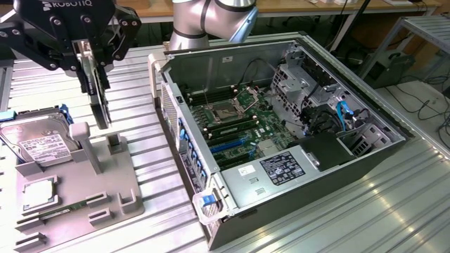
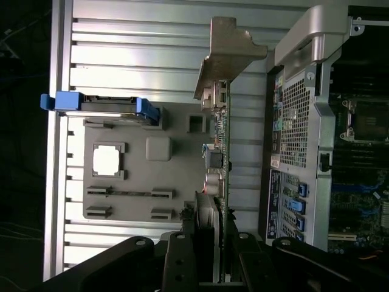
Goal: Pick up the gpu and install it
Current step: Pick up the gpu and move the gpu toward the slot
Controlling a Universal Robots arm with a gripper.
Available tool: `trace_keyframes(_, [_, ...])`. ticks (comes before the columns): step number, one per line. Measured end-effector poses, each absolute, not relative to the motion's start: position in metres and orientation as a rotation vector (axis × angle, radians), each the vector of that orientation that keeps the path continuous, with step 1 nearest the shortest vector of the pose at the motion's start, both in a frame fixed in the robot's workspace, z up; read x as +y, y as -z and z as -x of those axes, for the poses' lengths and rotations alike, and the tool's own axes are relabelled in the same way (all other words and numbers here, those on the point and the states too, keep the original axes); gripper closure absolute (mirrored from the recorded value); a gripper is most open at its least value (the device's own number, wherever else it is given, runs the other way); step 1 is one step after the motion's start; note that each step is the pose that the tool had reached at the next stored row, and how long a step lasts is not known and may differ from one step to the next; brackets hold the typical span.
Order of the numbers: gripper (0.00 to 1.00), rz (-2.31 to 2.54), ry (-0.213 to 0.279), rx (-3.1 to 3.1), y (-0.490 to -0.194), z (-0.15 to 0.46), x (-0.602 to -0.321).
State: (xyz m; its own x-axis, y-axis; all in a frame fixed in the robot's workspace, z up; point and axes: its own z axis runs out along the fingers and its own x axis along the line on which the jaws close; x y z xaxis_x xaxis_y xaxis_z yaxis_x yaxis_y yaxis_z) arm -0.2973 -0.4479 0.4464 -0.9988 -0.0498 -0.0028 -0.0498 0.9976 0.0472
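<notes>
the gpu (image 1: 100, 105), a thin green circuit card with a silver metal end bracket (image 2: 228, 55), hangs edge-on in the upper left of the exterior view, over the grey plastic holder tray (image 1: 105, 184). the black pincer (image 1: 90, 58) pinches the card by its upper edge, a finger on either face. a silver boxy hard drive with a white label (image 1: 39, 142) stands in the tray at the exterior view's left. the open black computer case (image 1: 338, 174) lies at the exterior view's right on the ribbed aluminium table (image 1: 380, 221), its green motherboard (image 1: 235, 118) exposed.

Ext cam oblique, wrist cam down; share case (image 1: 211, 62) (image 2: 298, 103).
</notes>
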Motion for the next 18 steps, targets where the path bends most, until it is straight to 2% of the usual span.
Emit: trace_keyframes(18, [0.73, 0.078, -0.074, 3.138, -0.4464, 0.2868, -0.4479])
